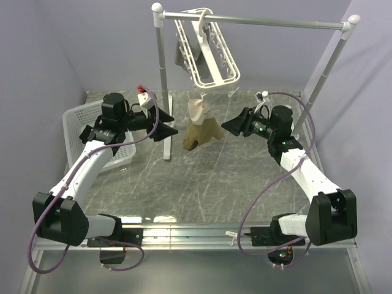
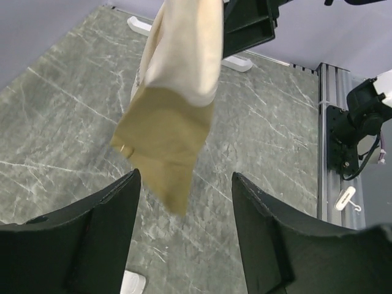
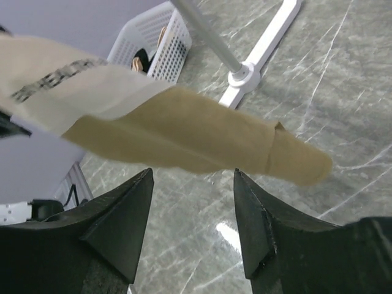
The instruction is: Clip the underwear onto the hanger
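The tan underwear hangs in the air under the white hanger, its pale waistband uppermost at a dangling clip. The hanger hangs tilted from the silver rail. My left gripper is open and empty just left of the underwear. My right gripper is open and empty just right of it. In the left wrist view the underwear hangs ahead of the open gripper, apart from both fingers. In the right wrist view the underwear stretches across just beyond the open gripper.
The silver rail stand has its left post and foot close by my left gripper. A white basket holding cloth pieces sits at the far left. A grey garment hangs behind the hanger. A loose white clip lies near the arm bases.
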`<action>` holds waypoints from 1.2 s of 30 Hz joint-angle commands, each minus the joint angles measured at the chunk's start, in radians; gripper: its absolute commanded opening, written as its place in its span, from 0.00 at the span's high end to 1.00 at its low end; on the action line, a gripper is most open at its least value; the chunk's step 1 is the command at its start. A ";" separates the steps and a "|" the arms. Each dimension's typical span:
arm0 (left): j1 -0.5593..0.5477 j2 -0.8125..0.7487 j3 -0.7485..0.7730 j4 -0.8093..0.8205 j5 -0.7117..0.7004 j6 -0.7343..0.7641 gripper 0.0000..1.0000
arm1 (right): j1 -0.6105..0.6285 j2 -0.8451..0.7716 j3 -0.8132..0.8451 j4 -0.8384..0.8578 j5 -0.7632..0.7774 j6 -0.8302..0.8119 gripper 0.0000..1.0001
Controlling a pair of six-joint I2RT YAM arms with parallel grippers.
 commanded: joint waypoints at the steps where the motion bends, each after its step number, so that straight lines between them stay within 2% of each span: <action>1: 0.002 -0.005 -0.020 0.025 -0.011 -0.001 0.34 | -0.001 0.031 0.000 0.164 0.032 0.069 0.38; 3: -0.001 -0.022 -0.070 0.140 -0.023 -0.075 0.34 | 0.005 0.054 0.004 0.202 0.037 0.078 0.39; 5: -0.019 -0.025 -0.092 0.176 -0.053 -0.083 0.33 | 0.011 0.071 0.017 0.232 0.035 0.084 0.40; 10: -0.082 -0.028 -0.087 0.173 -0.101 -0.095 0.32 | 0.057 0.114 0.011 0.284 -0.011 0.081 0.41; 17: -0.134 -0.078 -0.135 0.179 -0.172 -0.158 0.31 | 0.112 0.074 -0.068 0.328 -0.080 0.087 0.46; 25: -0.272 -0.161 -0.190 0.191 -0.420 -0.192 0.27 | 0.160 0.016 -0.126 0.393 -0.049 0.164 0.47; 28: -0.306 -0.148 -0.199 0.219 -0.472 -0.187 0.24 | 0.194 0.013 -0.127 0.417 -0.003 0.187 0.46; 32: -0.311 -0.070 -0.172 0.291 -0.580 -0.288 0.24 | 0.210 0.029 -0.120 0.398 0.014 0.195 0.46; 36: -0.311 0.000 -0.170 0.423 -0.597 -0.333 0.24 | 0.210 0.025 -0.114 0.352 0.009 0.165 0.47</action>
